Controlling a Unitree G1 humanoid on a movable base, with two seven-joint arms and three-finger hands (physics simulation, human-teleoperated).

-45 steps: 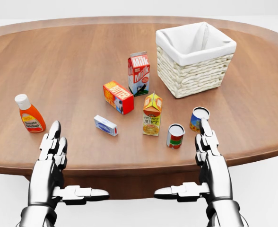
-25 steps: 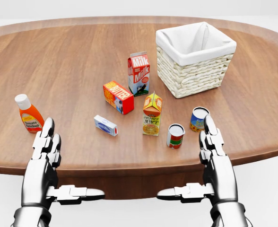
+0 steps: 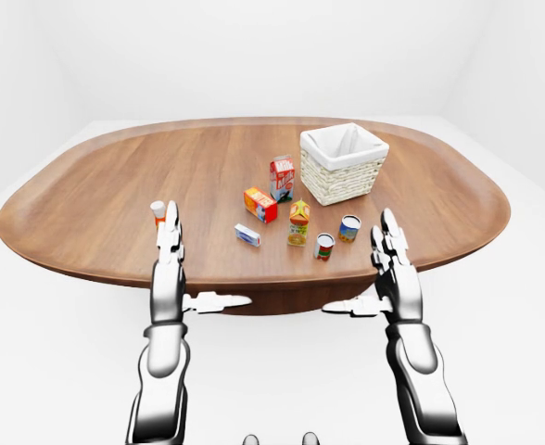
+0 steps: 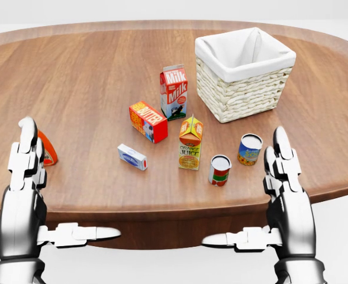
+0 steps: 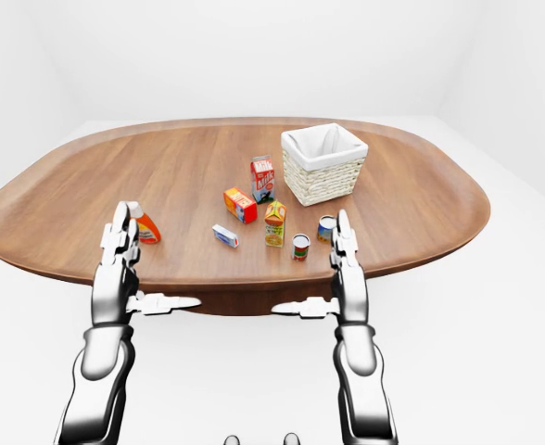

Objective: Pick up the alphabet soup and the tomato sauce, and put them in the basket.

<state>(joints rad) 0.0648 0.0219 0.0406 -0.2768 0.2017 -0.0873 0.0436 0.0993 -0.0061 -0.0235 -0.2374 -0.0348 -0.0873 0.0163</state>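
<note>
The alphabet soup can [image 4: 250, 149], blue and yellow, stands upright on the wooden table [image 4: 91, 89], below the white-lined wicker basket [image 4: 239, 97]. To its lower left stands the tomato sauce can [image 4: 219, 170], red and green. My right hand [image 4: 277, 198] is open, fingers pointing up, just right of the soup can and not touching it. My left hand [image 4: 35, 192] is open at the table's lower left, far from both cans. Nothing is held.
A milk carton [image 4: 174, 92], butter box [image 4: 148, 122], orange juice carton [image 4: 190, 142] and small white box [image 4: 132, 157] stand left of the cans. A ketchup bottle [image 5: 145, 227] is half hidden behind my left fingers [image 4: 27, 148]. The table edge [image 4: 162, 212] runs below.
Both hands have spread apart and risen slightly: the left moved left and now covers the ketchup bottle, the right moved right, clear of the soup can. The objects stayed put.
</note>
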